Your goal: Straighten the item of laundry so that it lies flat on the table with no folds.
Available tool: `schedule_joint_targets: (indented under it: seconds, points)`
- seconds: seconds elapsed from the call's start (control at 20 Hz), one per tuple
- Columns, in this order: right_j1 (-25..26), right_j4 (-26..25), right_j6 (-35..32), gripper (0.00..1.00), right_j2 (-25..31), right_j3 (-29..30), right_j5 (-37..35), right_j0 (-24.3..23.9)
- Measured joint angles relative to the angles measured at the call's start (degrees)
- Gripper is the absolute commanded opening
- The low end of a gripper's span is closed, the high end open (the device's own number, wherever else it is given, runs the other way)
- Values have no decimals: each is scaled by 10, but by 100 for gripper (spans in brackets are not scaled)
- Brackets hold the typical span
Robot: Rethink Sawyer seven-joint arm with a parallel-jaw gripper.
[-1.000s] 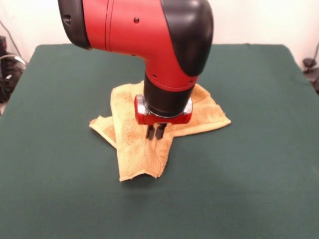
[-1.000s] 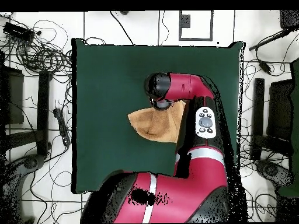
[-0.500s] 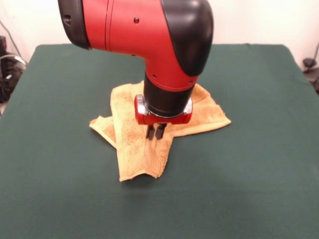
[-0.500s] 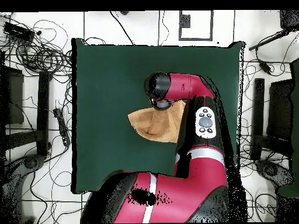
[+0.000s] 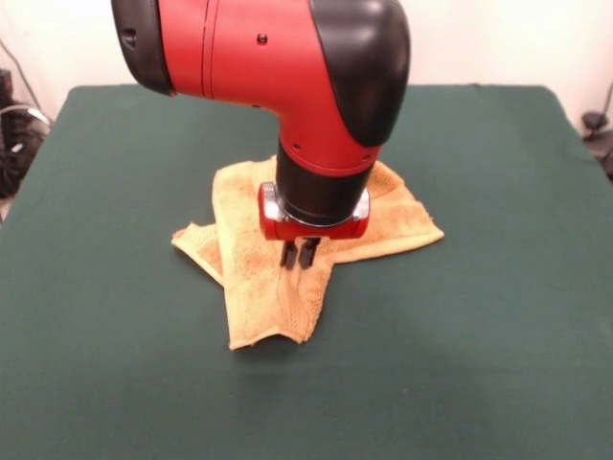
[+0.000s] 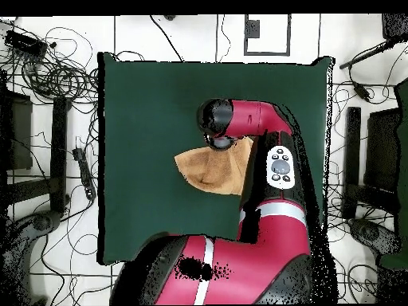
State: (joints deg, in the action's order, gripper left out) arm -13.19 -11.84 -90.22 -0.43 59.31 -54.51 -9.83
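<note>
Towel crumpled and folded at mid-table, my gripper down on it.

The towel (image 5: pixel 287 278), yellow-orange looped terry with hemmed edges, lies in overlapping folds on the dark green cloth table (image 5: pixel 498 316). My gripper (image 5: pixel 299 257) has its two black fingers close together, tips apparently pinching a ridge of pile. My arm hides the towel's far part; no writing legible.
</note>
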Motion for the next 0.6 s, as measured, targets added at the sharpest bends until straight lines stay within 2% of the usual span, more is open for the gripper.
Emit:
schedule_joint_targets:
  seconds: [0.6]
  points:
    - [14,2,0,0,0,-32,0,1]
